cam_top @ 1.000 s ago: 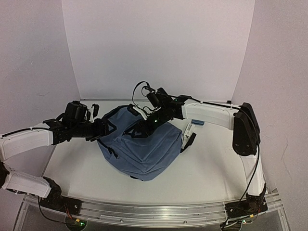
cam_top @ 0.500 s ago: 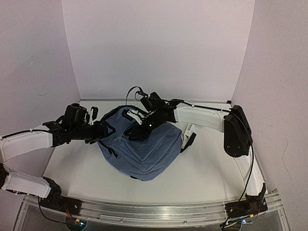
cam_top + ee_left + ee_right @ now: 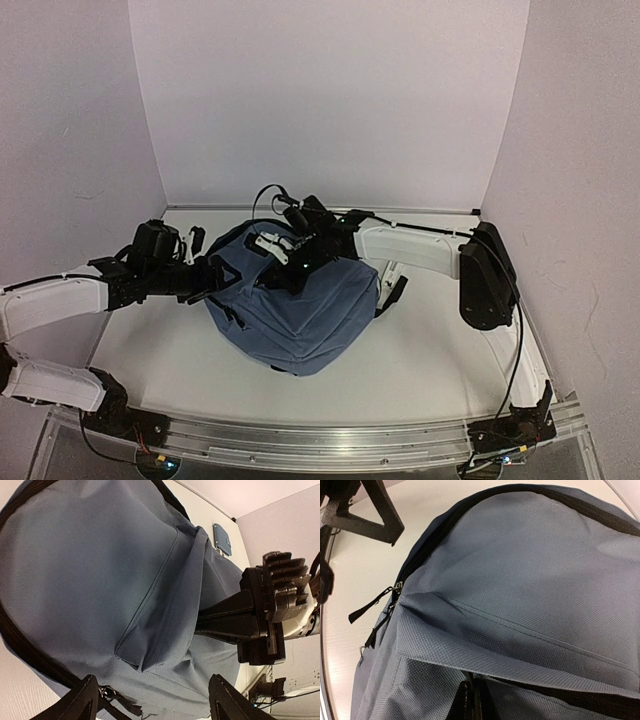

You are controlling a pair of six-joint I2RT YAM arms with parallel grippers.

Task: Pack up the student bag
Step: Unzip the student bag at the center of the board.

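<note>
So the student bag [image 3: 300, 315] is sitting around the middle of the table [image 3: 430, 350], a bit toward the far left corner, lying with its front pocket facing up. It's looking pretty plump, but I can't tell what's inside, if anything.

The main zip is running shut along the part of the top curve that's showing in the right wrist view, with the zip pulls [image 3: 390, 597] dangling down at the bag's left side. No books or other loose school stuff are showing on the table, just a small blue-grey flat thing [image 3: 222, 539] lying near the far side of the bag. I'm guessing the loading is mostly over and it's now down to closing up.

The right gripper [image 3: 472, 702] is pressing into the fold over the front pocket, with its jaws fully closed. Whether they're pinching a zip tab or just fabric, I can't tell. The left gripper [image 3: 215, 278] is hovering at the bag's left side near those pulls, jaws spread wide and holding nothing.
</note>
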